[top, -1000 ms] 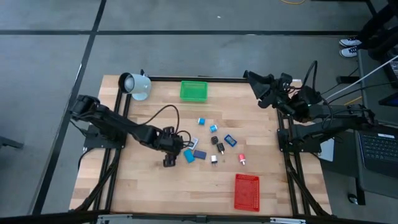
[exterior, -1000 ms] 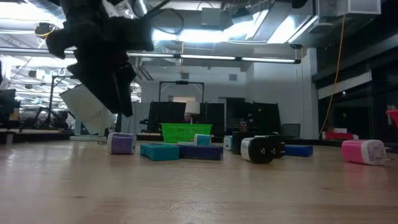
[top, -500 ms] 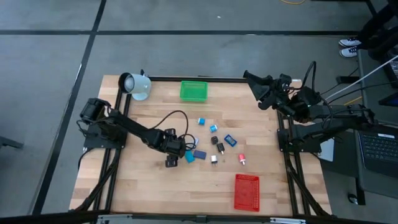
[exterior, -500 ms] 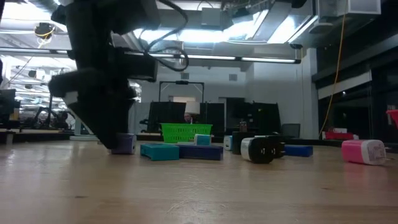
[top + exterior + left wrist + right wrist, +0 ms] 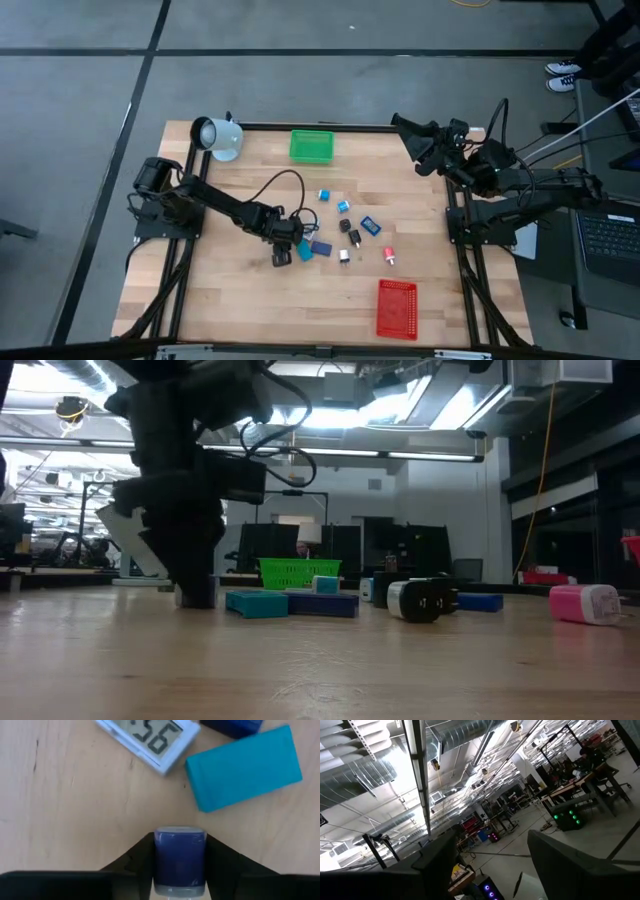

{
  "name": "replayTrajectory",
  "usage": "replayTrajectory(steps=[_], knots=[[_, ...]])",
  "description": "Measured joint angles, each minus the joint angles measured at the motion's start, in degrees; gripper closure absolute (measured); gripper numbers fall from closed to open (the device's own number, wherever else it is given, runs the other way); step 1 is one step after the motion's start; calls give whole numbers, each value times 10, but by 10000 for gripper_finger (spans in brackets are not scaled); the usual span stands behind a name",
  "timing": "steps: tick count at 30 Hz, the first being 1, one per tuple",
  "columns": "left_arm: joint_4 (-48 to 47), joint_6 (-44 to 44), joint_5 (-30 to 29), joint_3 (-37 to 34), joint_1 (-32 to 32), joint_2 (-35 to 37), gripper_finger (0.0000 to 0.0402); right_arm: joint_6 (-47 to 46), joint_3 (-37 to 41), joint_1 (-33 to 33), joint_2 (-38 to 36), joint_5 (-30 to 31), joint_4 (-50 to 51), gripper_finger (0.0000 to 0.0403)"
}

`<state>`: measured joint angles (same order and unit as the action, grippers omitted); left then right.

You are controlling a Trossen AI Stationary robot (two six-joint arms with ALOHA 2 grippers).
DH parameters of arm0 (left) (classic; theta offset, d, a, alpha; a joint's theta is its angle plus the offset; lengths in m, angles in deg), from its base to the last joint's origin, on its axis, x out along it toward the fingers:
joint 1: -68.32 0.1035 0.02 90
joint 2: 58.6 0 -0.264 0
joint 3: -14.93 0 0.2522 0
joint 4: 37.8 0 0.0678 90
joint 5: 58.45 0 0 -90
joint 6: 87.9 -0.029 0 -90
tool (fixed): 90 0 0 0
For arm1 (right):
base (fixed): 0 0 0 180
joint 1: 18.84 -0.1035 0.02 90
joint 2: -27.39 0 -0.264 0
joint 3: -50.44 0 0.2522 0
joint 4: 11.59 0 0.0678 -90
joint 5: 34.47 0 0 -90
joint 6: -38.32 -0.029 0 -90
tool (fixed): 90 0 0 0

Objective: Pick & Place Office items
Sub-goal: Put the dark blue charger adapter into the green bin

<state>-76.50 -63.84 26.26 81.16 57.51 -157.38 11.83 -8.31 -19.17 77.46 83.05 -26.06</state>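
Left gripper lowered to the surface at the left edge of the office-item cluster, fingers closed against both sides of a small blue-purple block. The block stands directly between the fingers, its long axis running along the gripper's line of sight; the grasp appears seated, so the coming move is judged to be a straight lift.

Just ahead of the held block lie a teal flat rectangle and a small digital clock, close together but clear of the block and the fingers. A dark blue piece lies beyond the teal one. These neighbours make a forward sweep risky; upward travel is unobstructed.

In the high view the left gripper is the near arm to the whole cluster. The green tray sits at the far edge, the red tray at the near edge on the right, each well apart from the gripper across bare wood. The right gripper waits raised off the far right corner, fingers spread and empty.
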Motion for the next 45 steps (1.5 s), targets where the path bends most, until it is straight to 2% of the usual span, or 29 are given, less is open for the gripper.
replayTrajectory(steps=[5,11,17,24,28,35,40,45], knots=[[23,54,43,-1,38,4,277,4,0,0,0,1,0,152],[161,83,50,-1,106,59,277,14,0,0,0,-19,0,152],[306,81,24,0,201,140,277,14,0,1,0,-50,-5,152],[314,25,13,0,309,178,277,16,0,4,0,-59,-12,152],[349,-9,70,0,376,178,277,20,0,17,0,-55,-10,152],[345,-81,168,0,481,141,277,33,0,40,0,13,-8,152],[328,-115,197,4,517,77,277,34,0,50,0,60,-8,152],[270,-166,203,69,530,5,277,34,0,53,0,97,-8,152]])
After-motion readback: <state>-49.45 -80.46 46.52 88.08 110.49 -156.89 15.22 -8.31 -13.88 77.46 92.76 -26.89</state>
